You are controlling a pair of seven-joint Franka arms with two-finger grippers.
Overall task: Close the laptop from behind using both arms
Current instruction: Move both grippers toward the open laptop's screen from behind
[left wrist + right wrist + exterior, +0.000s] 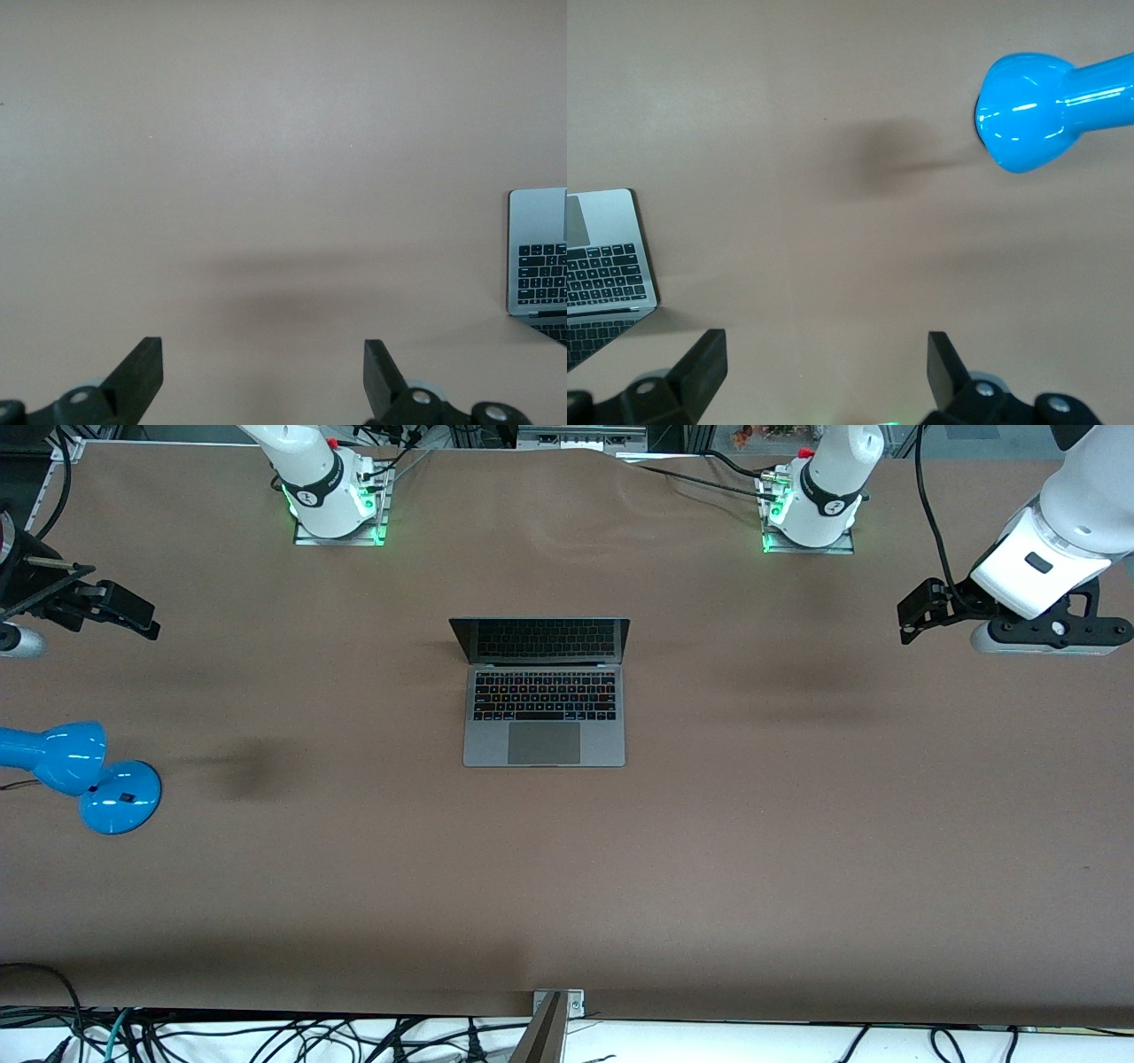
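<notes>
A glossy blue desk lamp (84, 772) with a round base and bulbous shade sits on the brown matte table covering (709, 850) toward the right arm's end of the table. The round base (120, 798) rests flat on the surface, with the shade (64, 753) held up above it. A soft dark shadow (252, 766) falls on the covering beside the lamp. Tangled black cables (266, 1036) run over a white surface below the table's near edge, where a small metal bracket (558, 1003) is fixed mid-edge.
</notes>
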